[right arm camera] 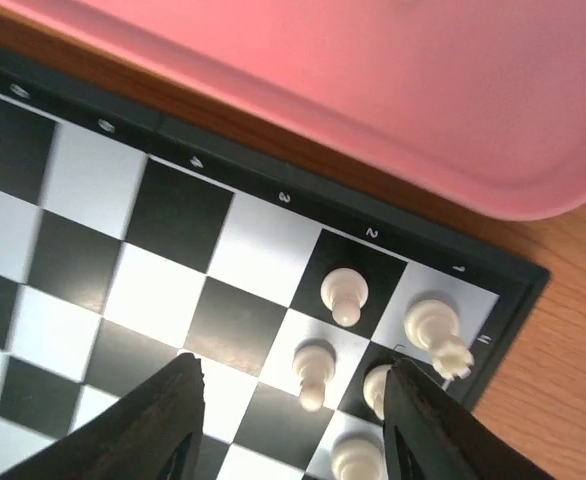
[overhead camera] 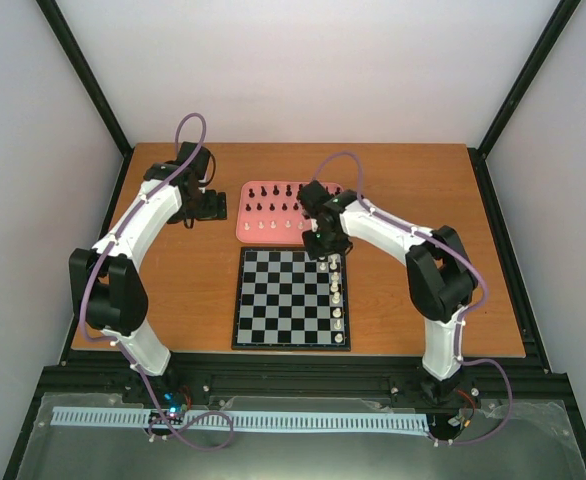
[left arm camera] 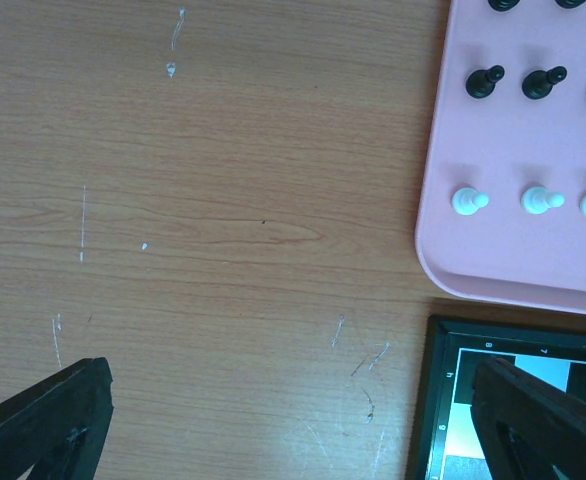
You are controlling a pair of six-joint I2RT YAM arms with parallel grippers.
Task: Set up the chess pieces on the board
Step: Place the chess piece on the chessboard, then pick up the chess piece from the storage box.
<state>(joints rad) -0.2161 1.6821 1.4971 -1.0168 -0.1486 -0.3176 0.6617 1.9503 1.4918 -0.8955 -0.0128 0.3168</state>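
**Layout.** The table [overhead camera: 188,300] carried the board [overhead camera: 273,300] at its near centre, with the pink tray [overhead camera: 241,228] just beyond the board's far edge. The tray held rows of black pieces [overhead camera: 274,191] and white pieces [overhead camera: 263,227] not yet placed. The placed chessmen [overhead camera: 337,295] stood in a line down the board's right-hand files.

**End effectors.** The right gripper [right arm camera: 298,430] hung over the board's far right corner, jaws partly open and clamping nothing. One white pawn [right arm camera: 313,373] stood on its square between the fingers. The left gripper [left arm camera: 293,430] hung over bare table beside the tray's near left corner, jaws wide apart and empty.

**Hazards.**

1. Board shift. One finger [left arm camera: 543,420] of the left gripper overlapped the board's corner only in the left wrist view. A straight descent would likely land on bare table, but hitting the border could jolt every standing piece.
2. Crowding. A neighbouring piece [right arm camera: 378,390] stood just beside one finger [right arm camera: 428,440] of the right gripper. Sideways travel or an off-centre closure would probably topple it, and it could fell others in the file.
3. Corner piece [right arm camera: 435,335]. It appeared tilted, but the right wrist view did not show whether it was leaning or only looked so from its shape. If it was leaning, a light brush would drop it.
4. Grip. The pieces offered little surface, so an off-centre pinch would likely eject one.
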